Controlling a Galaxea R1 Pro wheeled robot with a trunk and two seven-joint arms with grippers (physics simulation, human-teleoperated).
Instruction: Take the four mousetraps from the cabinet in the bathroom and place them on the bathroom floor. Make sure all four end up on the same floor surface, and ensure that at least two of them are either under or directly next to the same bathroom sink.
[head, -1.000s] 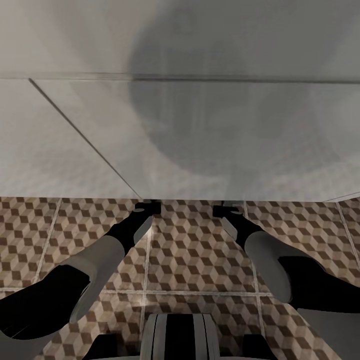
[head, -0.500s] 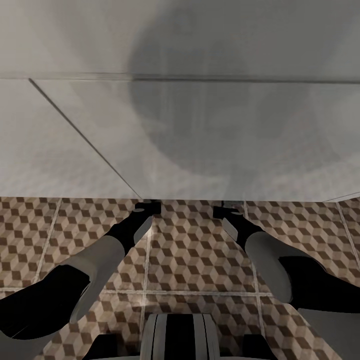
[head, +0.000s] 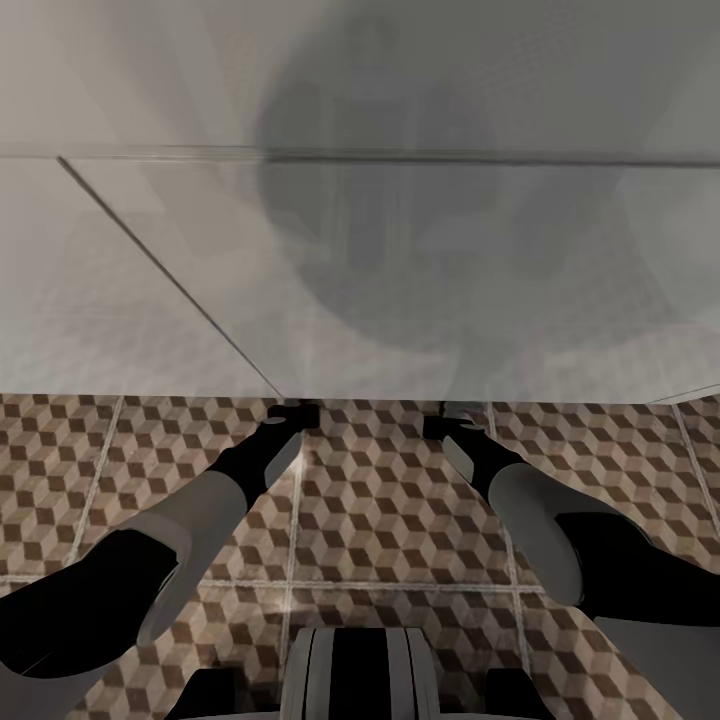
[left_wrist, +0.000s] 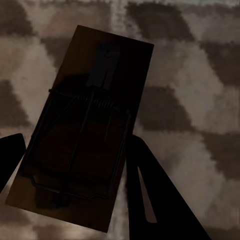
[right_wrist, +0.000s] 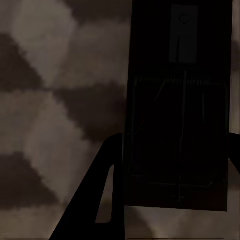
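Starting nearest the camera, the head view shows the robot's grey and black trunk at the lower edge, with both arms reaching forward and down over the bathroom floor, whose tiles carry a brown, beige and white cube print between pale grout lines. The left gripper and the right gripper sit low and near each other, both right at the foot of a large white unit that rises in front of the robot and takes up the whole upper part of that view. A dark seam runs slantwise across its pale face, a horizontal edge crosses higher up, and a broad grey shadow lies over its middle (what the unit is cannot be told from here). It blocks everything beyond it.

In the left wrist view, a mousetrap lies tilted between the two dark fingers, which sit against its long edges, pinching it; its dark wire frame and plate show on the shaded board, with the cube tiles behind it. Whether the board touches the floor cannot be told.

In the right wrist view, a second mousetrap stands straight along the fingers, one finger pressed to one long edge and the tip of the other just at the opposite edge, so this gripper too is clamped on its trap, over the same patterned tiles.
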